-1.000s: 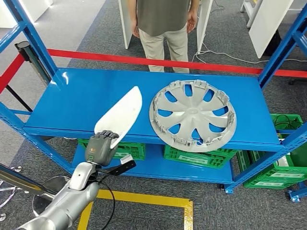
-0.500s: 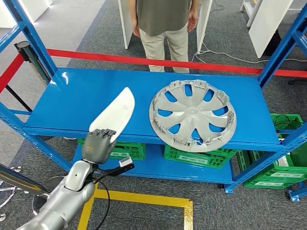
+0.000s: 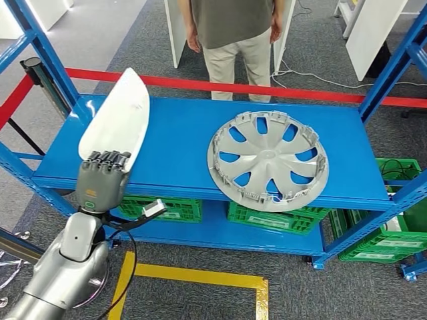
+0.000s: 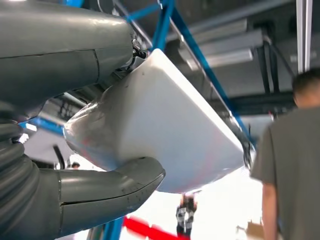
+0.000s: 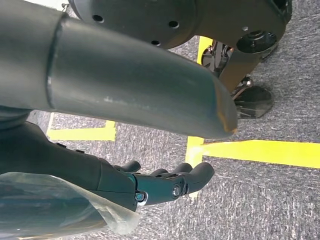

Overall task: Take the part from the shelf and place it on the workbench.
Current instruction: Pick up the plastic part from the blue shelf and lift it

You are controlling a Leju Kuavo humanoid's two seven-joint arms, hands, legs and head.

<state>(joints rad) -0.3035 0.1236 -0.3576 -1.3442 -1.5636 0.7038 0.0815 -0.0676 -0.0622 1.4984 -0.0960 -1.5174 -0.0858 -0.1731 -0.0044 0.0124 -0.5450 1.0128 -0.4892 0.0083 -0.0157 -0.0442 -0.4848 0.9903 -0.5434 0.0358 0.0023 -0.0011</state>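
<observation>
The white part (image 3: 117, 117) is gripped at its near end by the left hand (image 3: 102, 180), held up over the shelf's (image 3: 171, 143) left end near the front edge. The right hand (image 5: 158, 182) hangs over grey carpet, fingers loosely apart, holding nothing. A silver wheel cover (image 3: 268, 159) lies on the shelf's right half.

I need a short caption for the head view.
Left hand holds the white part above the blue shelf.
</observation>
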